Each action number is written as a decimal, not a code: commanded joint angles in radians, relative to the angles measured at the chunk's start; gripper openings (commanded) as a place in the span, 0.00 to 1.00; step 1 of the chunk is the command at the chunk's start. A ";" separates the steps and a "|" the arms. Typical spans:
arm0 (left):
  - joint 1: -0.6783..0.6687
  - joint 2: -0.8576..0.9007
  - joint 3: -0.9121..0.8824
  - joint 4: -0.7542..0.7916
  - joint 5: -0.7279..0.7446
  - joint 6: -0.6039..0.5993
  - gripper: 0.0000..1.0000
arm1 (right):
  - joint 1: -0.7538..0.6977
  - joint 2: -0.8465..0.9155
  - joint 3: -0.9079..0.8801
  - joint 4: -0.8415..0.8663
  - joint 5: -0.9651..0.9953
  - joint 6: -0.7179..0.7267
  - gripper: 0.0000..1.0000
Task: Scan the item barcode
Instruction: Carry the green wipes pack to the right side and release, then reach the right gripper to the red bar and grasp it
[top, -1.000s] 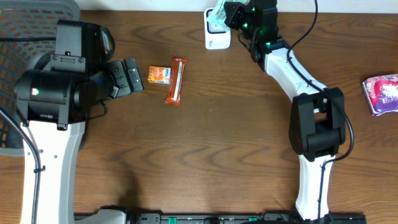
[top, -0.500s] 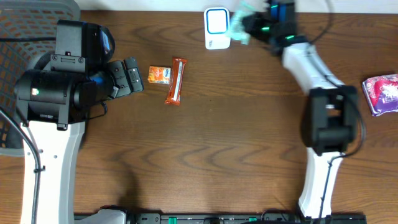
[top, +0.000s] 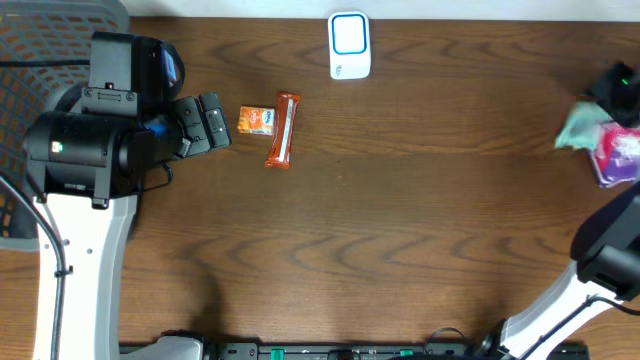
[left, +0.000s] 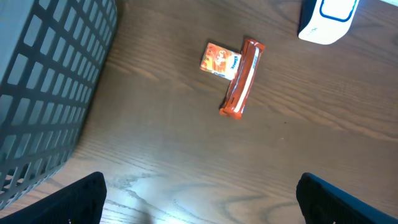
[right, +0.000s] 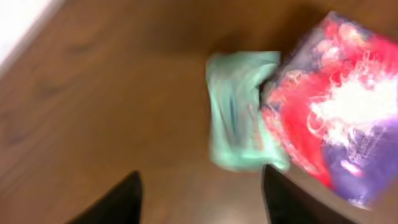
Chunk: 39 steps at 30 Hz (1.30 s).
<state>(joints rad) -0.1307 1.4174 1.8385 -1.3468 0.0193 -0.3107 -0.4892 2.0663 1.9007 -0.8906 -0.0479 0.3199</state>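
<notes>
Wood desk: snack bar just beside wide-spread left end effector, long axis crosswise to its reach; right end effector, also spread, well apart.

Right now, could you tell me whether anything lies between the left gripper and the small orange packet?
Nothing visible does: only bare wooden table separates the left gripper from the small orange packet; the orange-red wrapped bar lies beyond it.

Right wrist view: the green packet and the red-purple bag are smeared, print unreadable. Overhead, the basket is cropped at upper left.
</notes>
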 joint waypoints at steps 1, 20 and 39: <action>0.004 0.001 0.005 -0.003 -0.013 -0.001 0.98 | -0.035 0.018 0.001 -0.023 -0.017 -0.041 0.62; 0.004 0.001 0.005 -0.003 -0.013 -0.001 0.98 | 0.446 0.072 -0.006 0.015 -0.497 -0.097 0.74; 0.004 0.001 0.005 -0.003 -0.013 -0.001 0.98 | 1.031 0.211 -0.006 0.342 -0.227 0.180 0.58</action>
<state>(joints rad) -0.1307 1.4174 1.8385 -1.3468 0.0193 -0.3103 0.4915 2.2513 1.8950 -0.5686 -0.3794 0.4179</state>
